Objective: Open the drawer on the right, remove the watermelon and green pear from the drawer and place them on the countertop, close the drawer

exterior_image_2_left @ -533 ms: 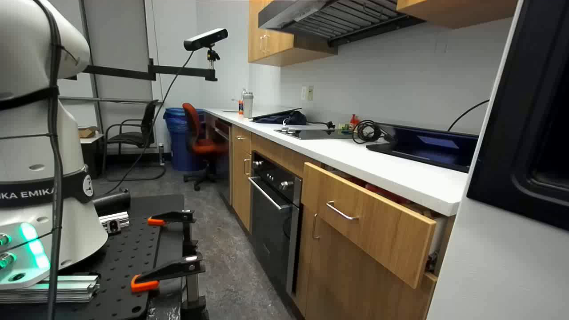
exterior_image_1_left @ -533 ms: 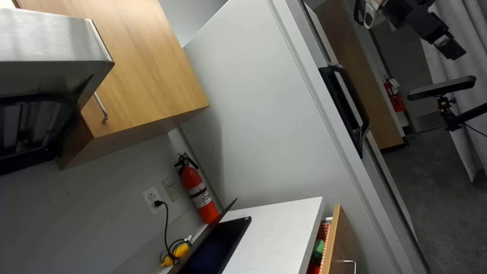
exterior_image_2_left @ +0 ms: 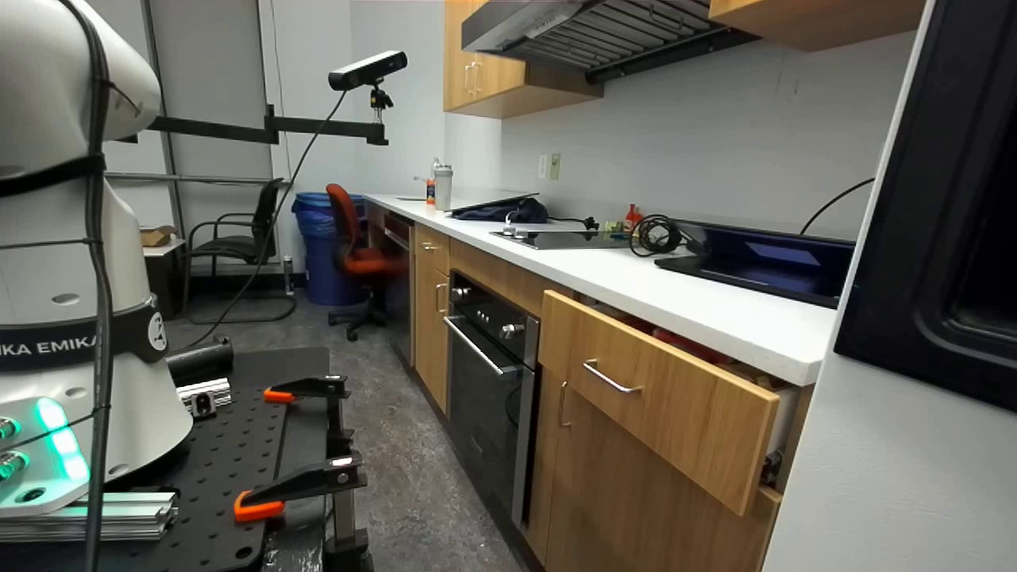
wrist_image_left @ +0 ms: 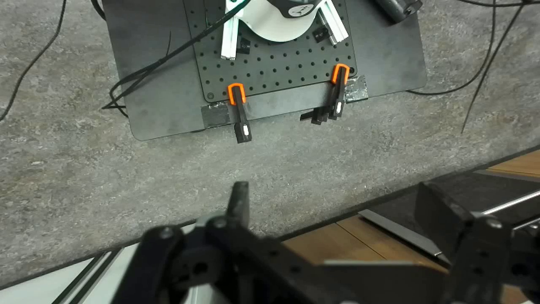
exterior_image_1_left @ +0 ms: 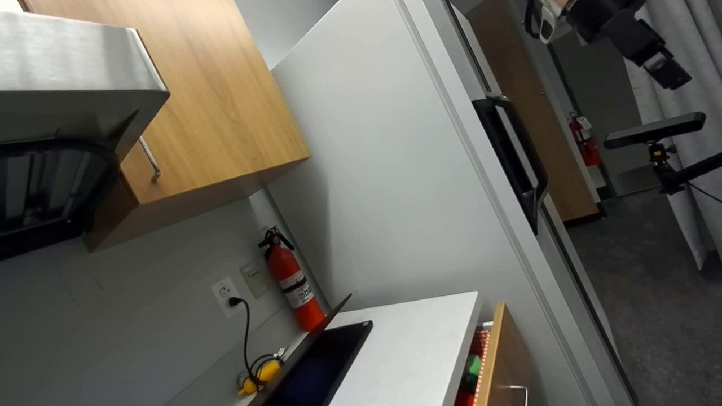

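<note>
Though exterior-only, green item (exterior_image_1_left: 472, 370) in drawer (exterior_image_1_left: 509, 361)

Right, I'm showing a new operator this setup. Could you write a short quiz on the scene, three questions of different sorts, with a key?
1. True or false: the drawer stands partly open.
2. Multiple choice: which of these shows inside it in an exterior view? A) a fire extinguisher; B) a green item; C) a chair.
3. Short answer: in the wrist view, is the gripper open or shut, and does it hold anything?

Key: 1. True. 2. B. 3. Open, holding nothing.
</note>
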Action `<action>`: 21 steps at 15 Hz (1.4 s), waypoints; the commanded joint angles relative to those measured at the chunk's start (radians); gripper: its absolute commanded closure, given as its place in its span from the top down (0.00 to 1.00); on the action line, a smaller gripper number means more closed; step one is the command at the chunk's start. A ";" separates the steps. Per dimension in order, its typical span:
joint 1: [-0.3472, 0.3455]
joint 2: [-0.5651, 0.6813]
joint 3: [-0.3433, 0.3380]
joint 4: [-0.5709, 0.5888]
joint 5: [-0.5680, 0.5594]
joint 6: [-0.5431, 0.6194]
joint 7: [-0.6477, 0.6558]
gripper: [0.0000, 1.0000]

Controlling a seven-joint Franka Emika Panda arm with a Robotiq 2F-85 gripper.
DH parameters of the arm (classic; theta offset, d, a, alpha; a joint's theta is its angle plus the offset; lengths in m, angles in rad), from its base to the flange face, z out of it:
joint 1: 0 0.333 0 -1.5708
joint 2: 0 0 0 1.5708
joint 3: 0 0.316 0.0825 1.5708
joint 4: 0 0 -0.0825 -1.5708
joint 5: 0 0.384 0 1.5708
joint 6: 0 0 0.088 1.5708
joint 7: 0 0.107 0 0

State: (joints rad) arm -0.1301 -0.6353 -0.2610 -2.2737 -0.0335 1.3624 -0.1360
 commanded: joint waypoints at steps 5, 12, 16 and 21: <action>-0.019 0.023 0.023 -0.003 -0.011 0.021 0.012 1.00; -0.023 0.104 0.049 -0.014 -0.080 0.084 0.051 1.00; -0.015 0.161 0.071 -0.028 -0.129 0.107 0.063 1.00; 0.000 0.204 0.109 -0.062 -0.157 0.120 0.065 1.00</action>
State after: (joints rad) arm -0.1341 -0.4480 -0.1781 -2.3194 -0.1651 1.4694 -0.0925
